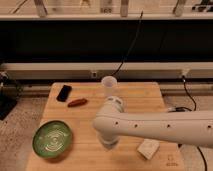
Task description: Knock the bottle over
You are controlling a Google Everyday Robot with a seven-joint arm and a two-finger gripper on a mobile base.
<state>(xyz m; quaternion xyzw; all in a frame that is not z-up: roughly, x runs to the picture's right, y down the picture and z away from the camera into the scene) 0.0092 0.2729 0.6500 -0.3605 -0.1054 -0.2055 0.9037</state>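
Observation:
The bottle does not show in the camera view; the spot near the table's front middle where it stood is now mostly bare table. My white arm (150, 127) reaches in from the right across the wooden table (90, 120). Its gripper (108, 143) points down at the front middle of the table, just right of the green plate.
A green plate (52, 139) lies at the front left. A black phone (64, 92) and a red-brown sausage-like item (77, 102) lie at the back left. A clear cup (109, 82) stands at the back middle. A white box (148, 148) lies at the front right.

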